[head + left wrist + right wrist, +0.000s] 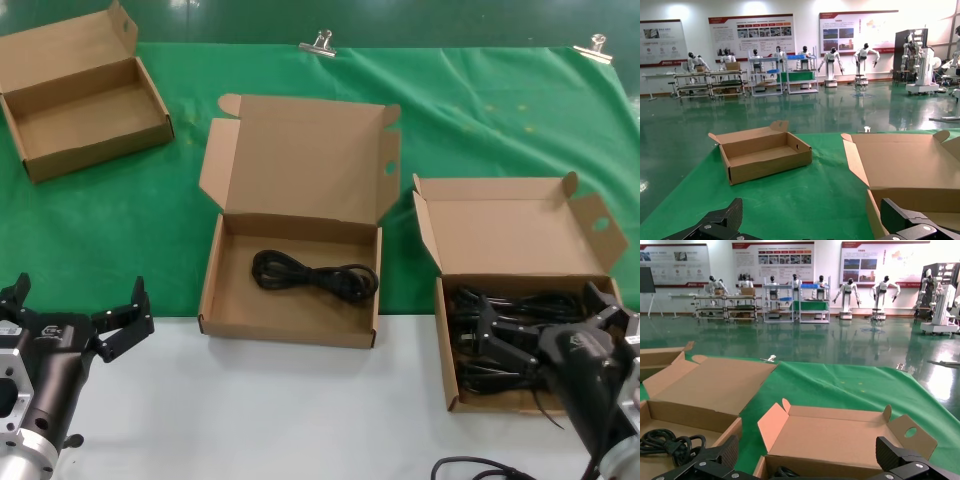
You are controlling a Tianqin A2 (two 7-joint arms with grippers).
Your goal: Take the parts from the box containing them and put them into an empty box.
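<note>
The right gripper point(545, 325) is hanging over the box containing the parts point(520, 240), its fingers point(497, 330) spread wide and closing on nothing. Beneath it, the remaining parts point(490, 345) are lying as a tangle of black cords inside that box, at the right end of the table. The left gripper point(80, 315) is waiting over the bare white table point(300, 410) near the left front edge, its fingers likewise spread and holding nothing. Between the two grippers, the largest box point(290, 300) is standing with its tall lid raised; one cord bundle point(315, 275) is lying in its tray. A small plain box point(85, 95) is sitting well apart at the far left, on the green cloth point(500, 110).
</note>
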